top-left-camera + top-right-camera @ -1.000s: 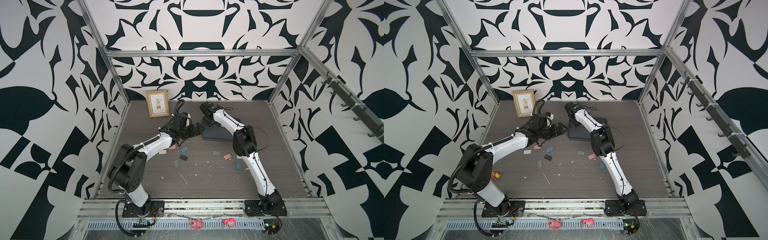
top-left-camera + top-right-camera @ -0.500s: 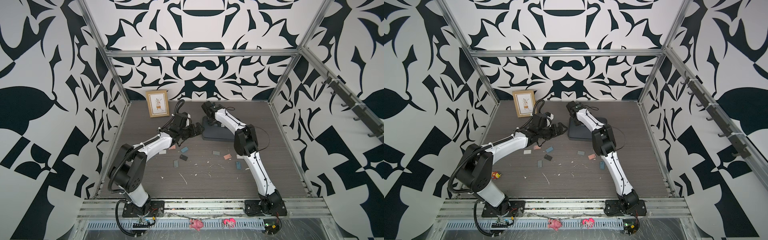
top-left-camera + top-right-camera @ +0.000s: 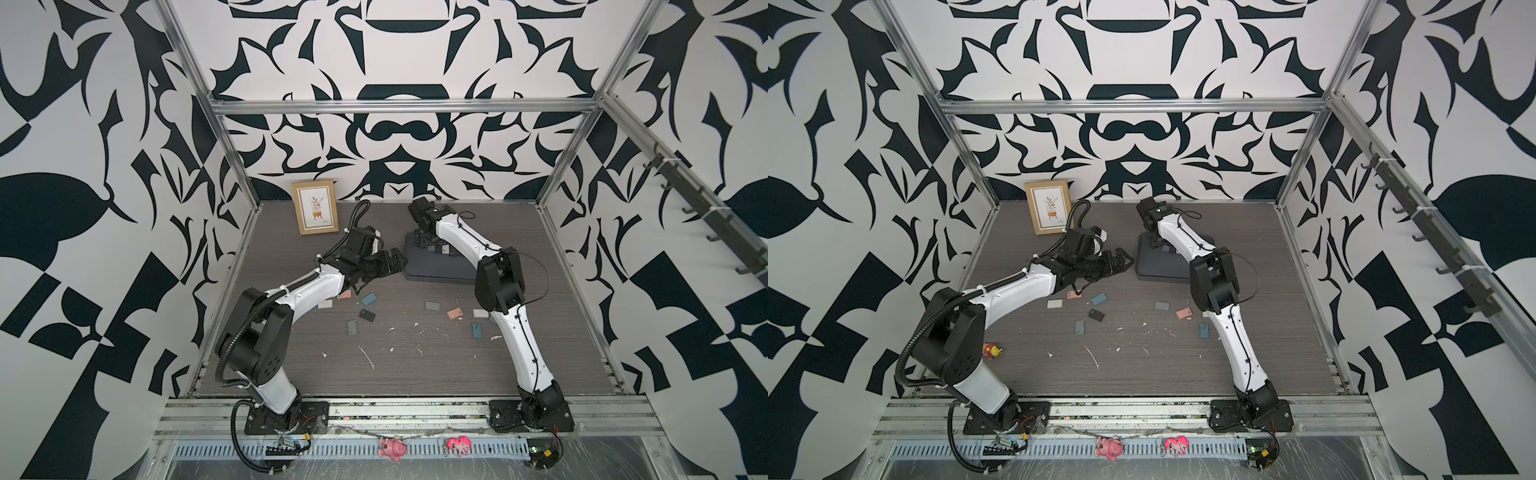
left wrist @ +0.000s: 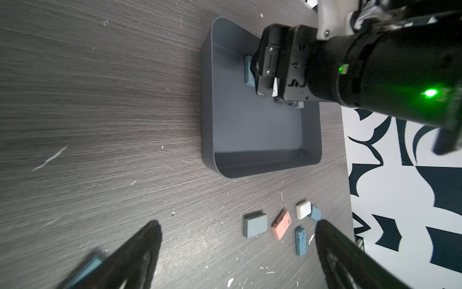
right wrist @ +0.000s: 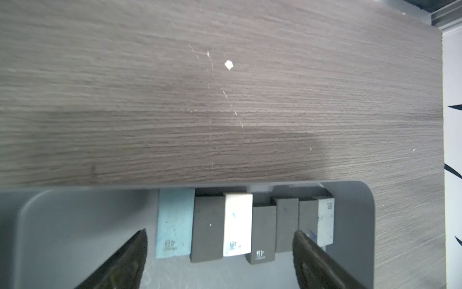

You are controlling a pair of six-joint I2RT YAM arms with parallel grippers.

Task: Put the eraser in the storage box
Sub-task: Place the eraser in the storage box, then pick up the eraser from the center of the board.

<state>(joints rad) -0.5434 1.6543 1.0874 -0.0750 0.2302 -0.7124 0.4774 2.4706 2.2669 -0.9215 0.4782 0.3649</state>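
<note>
Presently, item one: right gripper [image 5: 220,232], fingers spread wide over the storage box [image 4: 255,130], gripping nothing; a row of erasers [image 5: 237,220] lies inside against one wall, with one fingertip [image 5: 315,255] just beside the pale end piece; hazard: a skewed lift could snag that piece and drag it over the low rim, or shove the light-looking box along the table [image 3: 415,365]. Item two: left gripper [image 4: 237,224], fingers likewise spread and empty, hovers near the box's edge above loose erasers [image 4: 282,225]; hazard: both arms crowding one spot. Room: most of the box floor bare; open table toward the front; picture frame [image 3: 318,206] well apart.
</note>
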